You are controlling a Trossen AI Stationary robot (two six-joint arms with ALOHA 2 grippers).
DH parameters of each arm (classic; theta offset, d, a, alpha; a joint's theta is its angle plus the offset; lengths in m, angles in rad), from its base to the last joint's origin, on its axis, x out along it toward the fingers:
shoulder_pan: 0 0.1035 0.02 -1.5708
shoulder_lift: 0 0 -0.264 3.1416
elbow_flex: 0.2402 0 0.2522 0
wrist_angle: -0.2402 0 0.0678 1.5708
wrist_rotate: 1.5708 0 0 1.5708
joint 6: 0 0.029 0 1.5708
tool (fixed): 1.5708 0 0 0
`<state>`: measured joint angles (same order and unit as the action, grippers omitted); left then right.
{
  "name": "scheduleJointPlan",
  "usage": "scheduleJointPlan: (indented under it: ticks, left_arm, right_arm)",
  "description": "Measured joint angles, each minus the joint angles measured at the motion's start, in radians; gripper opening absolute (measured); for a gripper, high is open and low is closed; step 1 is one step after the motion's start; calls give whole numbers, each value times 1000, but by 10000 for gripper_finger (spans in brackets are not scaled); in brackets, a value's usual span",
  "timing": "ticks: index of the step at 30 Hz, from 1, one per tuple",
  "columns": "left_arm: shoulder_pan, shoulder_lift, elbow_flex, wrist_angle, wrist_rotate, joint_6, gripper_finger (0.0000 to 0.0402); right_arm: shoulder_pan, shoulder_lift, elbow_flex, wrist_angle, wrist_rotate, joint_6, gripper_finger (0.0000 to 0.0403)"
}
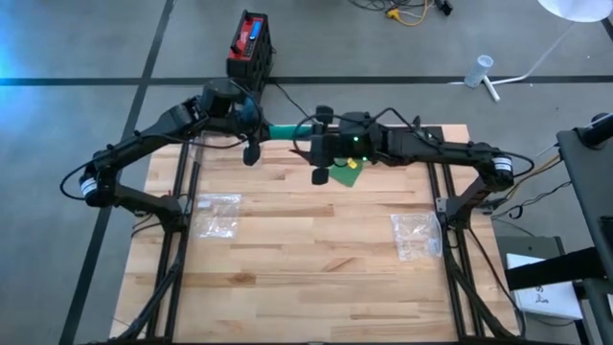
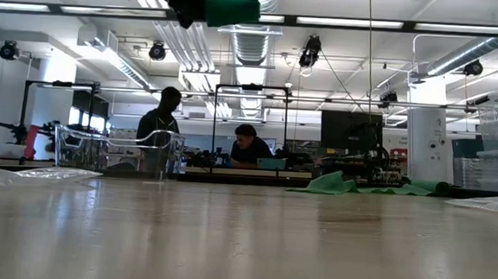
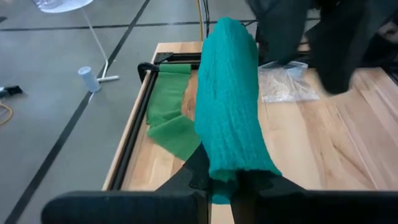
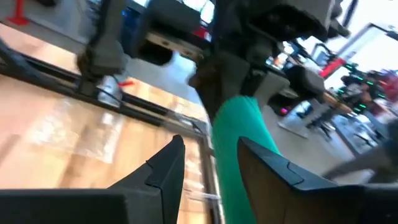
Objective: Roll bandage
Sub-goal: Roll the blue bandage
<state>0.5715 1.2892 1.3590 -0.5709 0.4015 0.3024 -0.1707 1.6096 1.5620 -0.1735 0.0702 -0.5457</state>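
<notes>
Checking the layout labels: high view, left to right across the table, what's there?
Left plastic bag → left claw → green bandage → right claw → right plastic bag.

No words, labels, brand names, numbers or signs are showing clearly enough to read in any view, on the table or in the room behind it.

A teal bandage roll (image 3: 229,99) stands clamped in the left gripper (image 3: 225,182); loose green bandage (image 3: 171,118) lies on the wooden table (image 3: 323,149).
</notes>
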Motion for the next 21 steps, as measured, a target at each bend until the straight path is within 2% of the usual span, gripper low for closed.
scheduleJointPlan:
  ticks: [4,7,14,21]
  left_arm:
    - [-5,0,0,-4,0,-3,19]
    - [-6,0,0,-8,-4,-5,15]
    - [-6,0,0,-31,-2,9,18]
    - [-14,0,0,-32,0,42,16]
  right_arm:
    - [1,22,0,-3,111,-46,144]
    - [0,28,0,-8,151,-67,154]
    - [1,26,0,-7,167,-67,175]
    - [0,28,0,-30,191,-40,177]
